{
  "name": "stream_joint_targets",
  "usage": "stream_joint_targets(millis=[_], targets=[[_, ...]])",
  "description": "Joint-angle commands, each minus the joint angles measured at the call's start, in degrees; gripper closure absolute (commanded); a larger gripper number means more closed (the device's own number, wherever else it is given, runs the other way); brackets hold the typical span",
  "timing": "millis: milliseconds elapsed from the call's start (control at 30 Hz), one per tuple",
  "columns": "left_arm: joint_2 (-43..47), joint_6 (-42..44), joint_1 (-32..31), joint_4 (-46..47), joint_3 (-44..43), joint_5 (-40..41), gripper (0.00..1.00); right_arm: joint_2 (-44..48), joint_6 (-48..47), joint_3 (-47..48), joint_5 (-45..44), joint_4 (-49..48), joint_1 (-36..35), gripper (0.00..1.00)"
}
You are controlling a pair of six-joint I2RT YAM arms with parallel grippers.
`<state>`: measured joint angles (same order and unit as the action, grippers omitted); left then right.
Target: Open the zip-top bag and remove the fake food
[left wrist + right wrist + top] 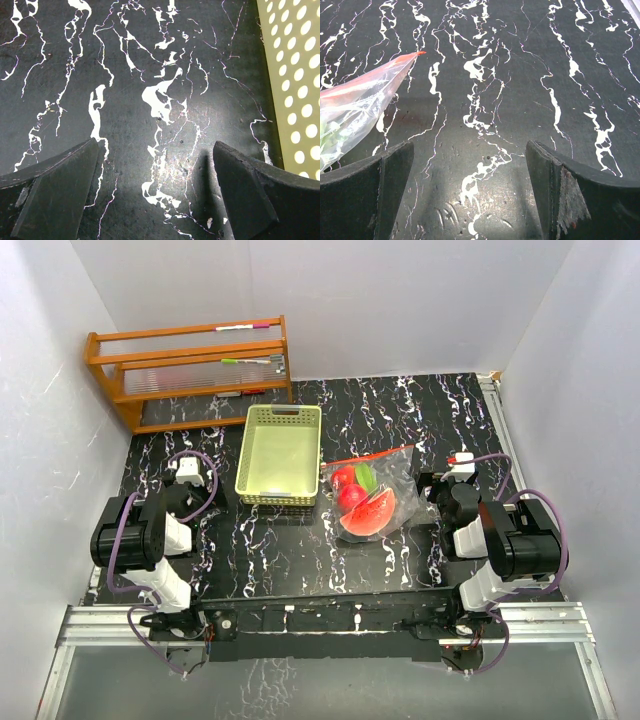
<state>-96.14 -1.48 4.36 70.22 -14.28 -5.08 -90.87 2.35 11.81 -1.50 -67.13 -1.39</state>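
The clear zip-top bag (372, 495) lies on the black marbled table, its red zip strip along the far edge. Inside it I see red round fruits (348, 487), a watermelon slice (370, 514) and a green piece (366, 477). A corner of the bag (355, 105) shows at the left of the right wrist view. My right gripper (436, 486) is open and empty just right of the bag; its jaws (470, 190) stand wide over bare table. My left gripper (186, 483) is open and empty at the left, left of the basket; its jaws (155, 195) hold nothing.
A pale green slotted basket (281, 454) stands left of the bag; its wall (295, 85) shows at the right of the left wrist view. A wooden rack (190, 370) stands at the back left. White walls enclose the table.
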Motion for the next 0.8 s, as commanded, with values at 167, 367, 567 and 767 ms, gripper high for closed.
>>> stream_joint_targets(millis=[167,367,567,767], targets=[[0.1,0.7,-0.2,1.2,-1.1,-0.9,0.03,-0.1,-1.1,0.9,0.0,-3.6,0.1,0.02],[0.1,0.7,-0.2,1.2,-1.1,-0.9,0.03,-0.2,-1.1,0.9,0.1,-3.6,0.0,0.02],[0.2,2.0,-0.2,1.9,-0.7,-4.4,0.03,-0.2,-1.1,0.9,0.2,-3.6,0.1,0.02],[9.0,1.7,-0.7,-11.0,-3.8,-3.0,0.03,-0.2,-1.1,0.9,0.1,-3.6,0.1,0.01]])
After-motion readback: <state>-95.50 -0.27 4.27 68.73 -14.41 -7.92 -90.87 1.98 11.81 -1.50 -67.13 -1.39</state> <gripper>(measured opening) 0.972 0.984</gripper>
